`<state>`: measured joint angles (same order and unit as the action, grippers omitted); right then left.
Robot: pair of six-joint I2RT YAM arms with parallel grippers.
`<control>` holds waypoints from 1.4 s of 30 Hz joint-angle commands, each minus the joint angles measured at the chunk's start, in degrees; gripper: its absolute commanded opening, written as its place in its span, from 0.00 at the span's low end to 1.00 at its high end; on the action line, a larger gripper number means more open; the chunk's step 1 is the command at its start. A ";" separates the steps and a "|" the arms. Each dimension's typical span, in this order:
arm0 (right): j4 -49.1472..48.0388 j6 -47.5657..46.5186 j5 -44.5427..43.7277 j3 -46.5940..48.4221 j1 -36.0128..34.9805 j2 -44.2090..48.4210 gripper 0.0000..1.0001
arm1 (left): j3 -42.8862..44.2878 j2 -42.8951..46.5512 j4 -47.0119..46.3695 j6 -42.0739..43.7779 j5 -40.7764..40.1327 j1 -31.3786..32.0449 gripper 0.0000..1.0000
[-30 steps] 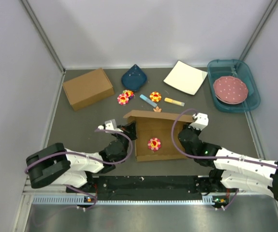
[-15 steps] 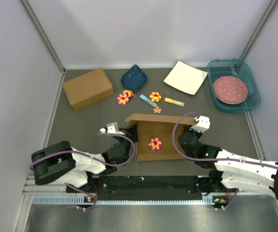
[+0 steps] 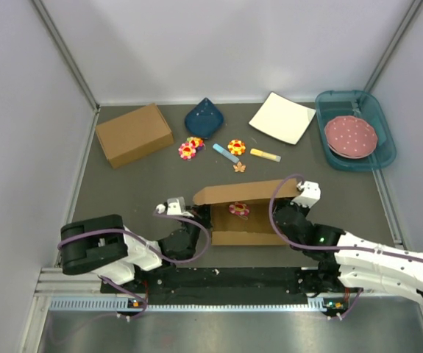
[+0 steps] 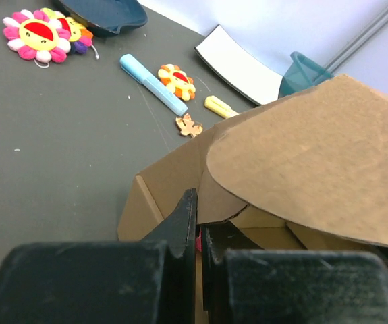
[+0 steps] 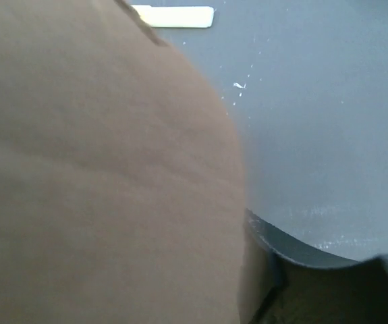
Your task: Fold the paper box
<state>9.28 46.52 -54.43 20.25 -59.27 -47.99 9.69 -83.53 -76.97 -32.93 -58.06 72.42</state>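
The paper box (image 3: 244, 215) is gripped by the narrow left pincer (image 4: 198, 217); the right pincer (image 3: 283, 215), blocked by cardboard, cannot be judged.

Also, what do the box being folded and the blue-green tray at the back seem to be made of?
The paper box looks like plain brown cardboard, matte, with creased flaps and raw cut edges. The tray seems to be teal plastic, smooth and somewhat translucent, since its walls look see-through.

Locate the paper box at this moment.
In the top view, the paper box sits at the near middle of the table, between the left arm and right arm, with a flower toy inside.
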 commanded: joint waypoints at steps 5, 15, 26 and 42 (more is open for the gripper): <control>12.77 -6.34 3.19 5.23 -0.68 12.03 0.61 | -1.26 -2.43 6.30 5.77 -0.03 3.34 0.00; 27.54 -7.06 4.34 13.94 -0.85 22.49 0.74 | -0.20 -5.68 7.98 6.65 -6.62 5.80 0.00; 22.65 -17.24 4.95 22.36 -0.76 34.28 0.74 | 0.68 -7.53 8.41 8.58 -9.79 7.21 0.00; 8.12 -23.33 22.52 26.87 -0.68 2.39 0.74 | 2.26 -4.11 13.24 15.70 -12.25 13.97 0.10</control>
<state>19.33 22.20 -38.20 48.75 -59.51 -38.89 12.51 -88.23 -73.63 -21.89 -70.26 83.50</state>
